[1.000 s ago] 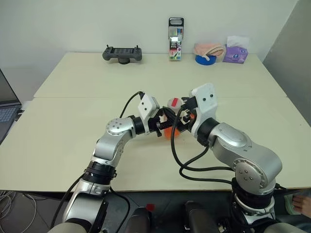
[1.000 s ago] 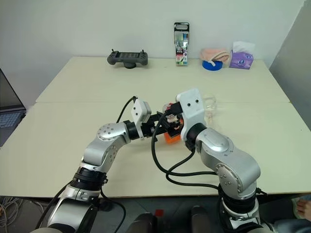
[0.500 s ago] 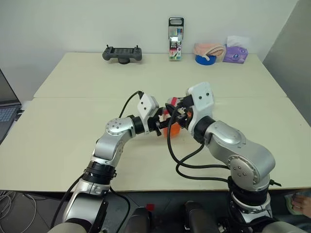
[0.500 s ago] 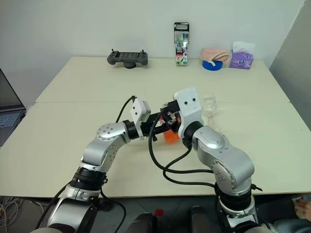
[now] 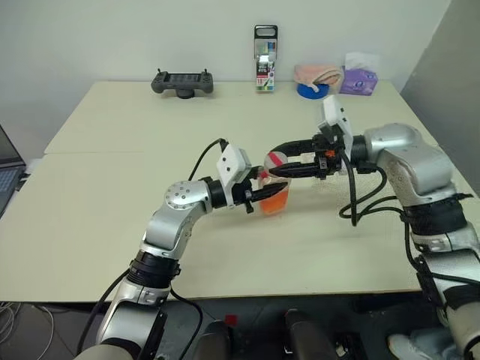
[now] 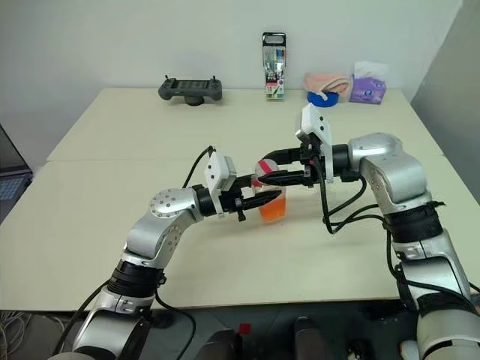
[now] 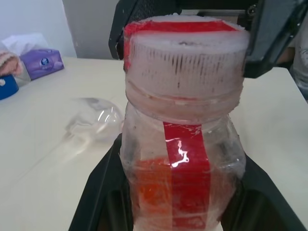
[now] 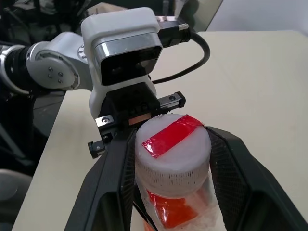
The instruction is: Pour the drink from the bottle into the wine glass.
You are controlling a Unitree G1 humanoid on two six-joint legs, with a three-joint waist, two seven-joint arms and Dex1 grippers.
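Observation:
The bottle (image 5: 274,196) stands upright above the middle of the table, with the orange drink (image 6: 271,208) filling its lower part. My left gripper (image 6: 262,201) is shut on the bottle's body from the left. From the right, my right gripper (image 6: 266,171) reaches in level, its two black fingers (image 8: 231,168) pressed on either side of the pinkish-white cap (image 8: 172,144) with its red strip. The wine glass (image 7: 94,120) shows as a clear bowl on the table behind the bottle in the left wrist view.
Along the table's far edge stand a black game controller (image 5: 182,81), a tall marker pack (image 5: 265,49), a blue tape roll (image 5: 308,90) under a pink cloth (image 5: 311,73), and a purple tissue pack (image 5: 359,79). A laptop (image 5: 6,169) sits off the left side.
My right arm has swung out to the right, so its gripper now points left across the bottle top, with its fingers narrowed onto the cap. The left gripper and bottle have stayed put.

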